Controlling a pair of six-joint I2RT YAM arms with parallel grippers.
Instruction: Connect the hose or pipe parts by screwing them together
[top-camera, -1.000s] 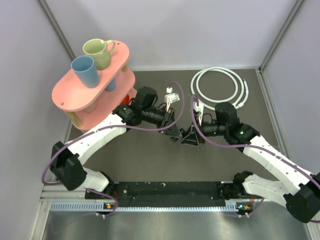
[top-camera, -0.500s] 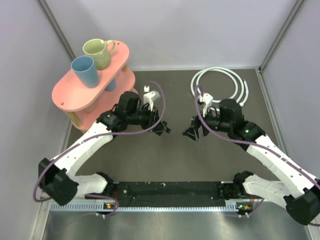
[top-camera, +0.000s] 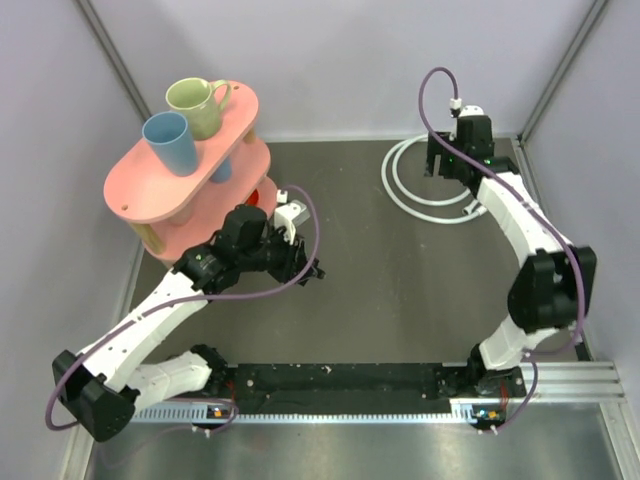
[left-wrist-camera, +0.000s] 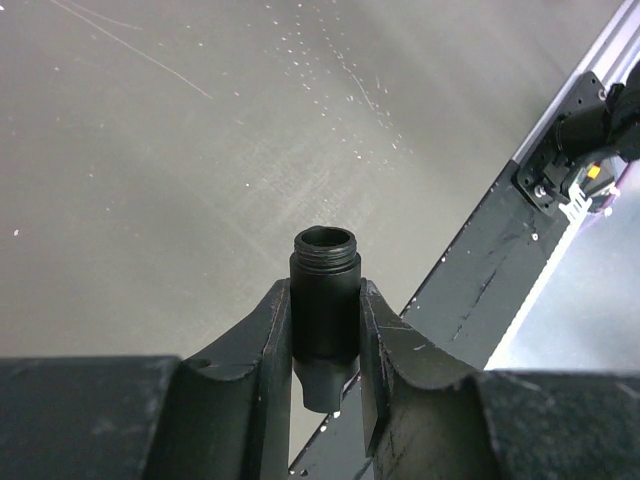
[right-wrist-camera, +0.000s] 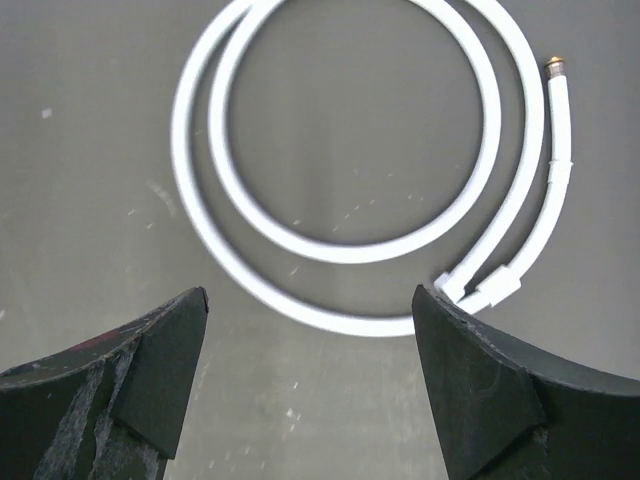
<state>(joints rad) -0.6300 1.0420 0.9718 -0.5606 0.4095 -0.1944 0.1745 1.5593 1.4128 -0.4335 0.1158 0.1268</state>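
My left gripper (top-camera: 311, 270) hovers left of the table's middle, shut on a small black connector (left-wrist-camera: 325, 290). In the left wrist view the connector stands upright between the fingers (left-wrist-camera: 270, 340), its threaded open end tilted up toward the camera. The white hose (top-camera: 392, 185) lies coiled at the back right of the table. My right gripper (top-camera: 452, 165) hangs over that coil, open, with nothing between its fingers. The right wrist view looks down on the hose loops (right-wrist-camera: 345, 253), a silvery end fitting (right-wrist-camera: 553, 67) and the open gripper (right-wrist-camera: 310, 295).
A pink two-tier stand (top-camera: 150, 190) at the back left carries a blue cup (top-camera: 170, 142) and a green mug (top-camera: 195, 105). Grey walls close the back and sides. A black rail (top-camera: 340, 380) runs along the near edge.
The right gripper let go at the centre, opened, and its arm swung to the back right over the hose coil. The left arm drew back to the left with the black connector.
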